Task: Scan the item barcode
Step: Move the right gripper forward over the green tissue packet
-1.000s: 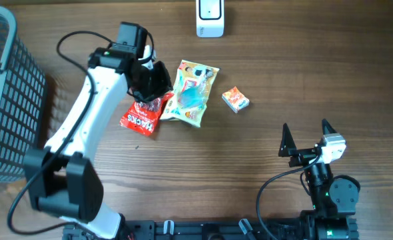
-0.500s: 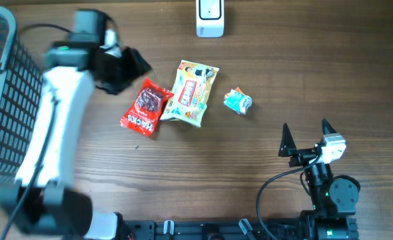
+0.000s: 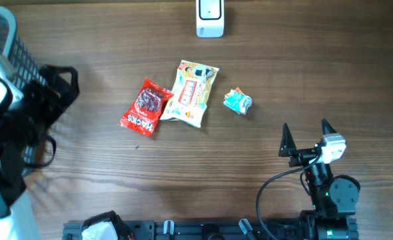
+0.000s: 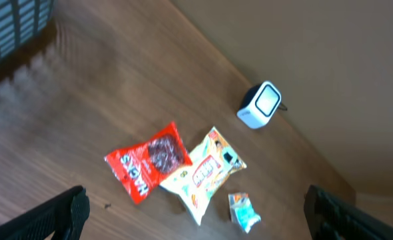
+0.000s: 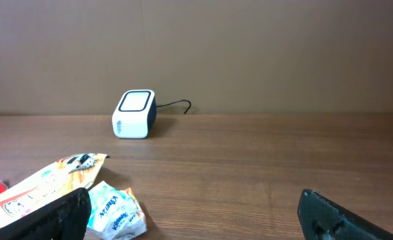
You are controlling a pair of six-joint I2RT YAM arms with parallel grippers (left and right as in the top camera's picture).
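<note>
While left and right jaws gape empty, the red bag (image 3: 144, 107) reads HACKS.

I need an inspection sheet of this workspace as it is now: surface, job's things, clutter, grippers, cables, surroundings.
Surface: wooden table, no spills seen.
Job's things: scanner at the far edge; red packet touching yellow packet; teal pack apart.
Clutter: nothing seen.
Grippers: left gripper and right gripper both open, fingers empty.
Cables: scanner cable; black cable by the right arm.
Surroundings: basket on the left side; plain wall behind.
</note>
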